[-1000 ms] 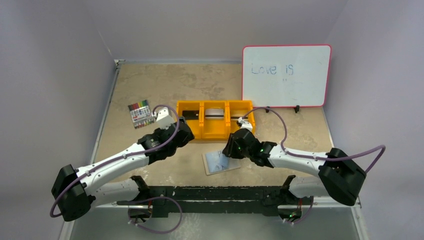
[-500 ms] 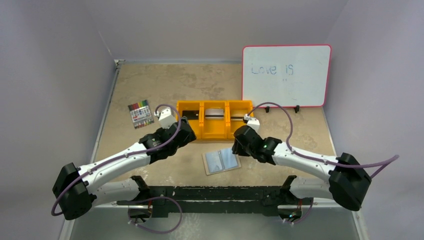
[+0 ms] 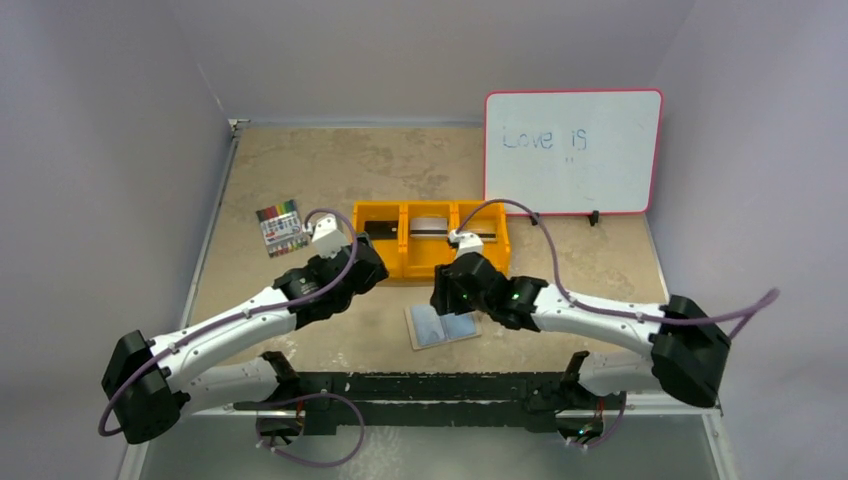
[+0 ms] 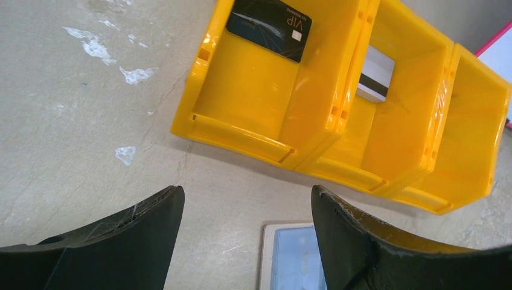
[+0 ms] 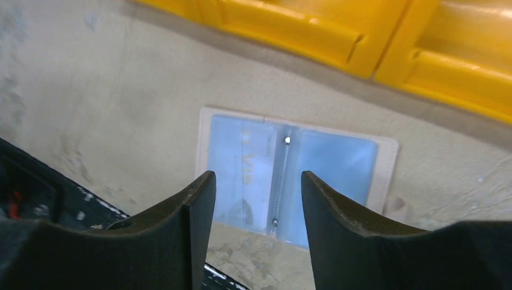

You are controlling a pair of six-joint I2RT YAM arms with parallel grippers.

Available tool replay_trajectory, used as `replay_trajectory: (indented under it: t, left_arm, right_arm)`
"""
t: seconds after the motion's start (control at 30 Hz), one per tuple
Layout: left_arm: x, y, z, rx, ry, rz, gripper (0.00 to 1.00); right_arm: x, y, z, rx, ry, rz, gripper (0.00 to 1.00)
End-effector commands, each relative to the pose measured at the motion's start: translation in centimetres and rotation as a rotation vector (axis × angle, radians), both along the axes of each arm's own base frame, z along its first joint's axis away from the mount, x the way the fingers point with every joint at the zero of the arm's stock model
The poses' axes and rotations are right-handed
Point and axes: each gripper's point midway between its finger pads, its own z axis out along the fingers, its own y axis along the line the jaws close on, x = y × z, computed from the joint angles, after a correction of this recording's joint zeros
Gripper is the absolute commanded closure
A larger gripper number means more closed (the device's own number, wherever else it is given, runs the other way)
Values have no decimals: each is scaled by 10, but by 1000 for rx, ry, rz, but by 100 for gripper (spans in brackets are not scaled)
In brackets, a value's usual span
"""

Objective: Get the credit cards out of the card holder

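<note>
Right wrist view, card holder (image 5: 293, 172) open flat, below parted right jaws

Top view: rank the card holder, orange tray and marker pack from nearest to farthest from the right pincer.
From the right pincer:
1. card holder, lying open directly beneath it, on the near side.
2. orange tray, just beyond it, toward the back.
3. marker pack, well off to the left, past the tray's left end.
</note>
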Motion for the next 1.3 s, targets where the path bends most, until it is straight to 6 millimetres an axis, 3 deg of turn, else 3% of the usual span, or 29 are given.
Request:
replay_trajectory:
  t: [0.0,0.33,0.63,0.7,0.77,0.97,1.13,1.27]
  left_arm:
    - [6,19,34,-41,-98,111,24]
    - [-5,60,56,-67,-189,243,24]
    - [-6,65,55,-73,-196,255,24]
    - [-7,63,54,-73,-191,251,24]
    - [-6,63,54,-71,-189,250,24]
    - [-5,62,54,-73,-191,247,24]
    - [-5,58,52,-72,-180,234,25]
    - [-4,53,49,-72,-169,220,25]
  right_arm:
    - [-9,24,-6,-121,-38,47,41]
    - [-21,46,-34,-266,-27,89,35]
    - [-22,42,-58,-366,1,81,38]
    - [-23,35,-65,-397,11,58,41]
    - [-22,32,-67,-412,13,51,51]
    - [-27,44,-56,-325,23,71,70]
    - [-29,42,-55,-304,28,59,76]
    - [-28,44,-49,-276,23,46,92]
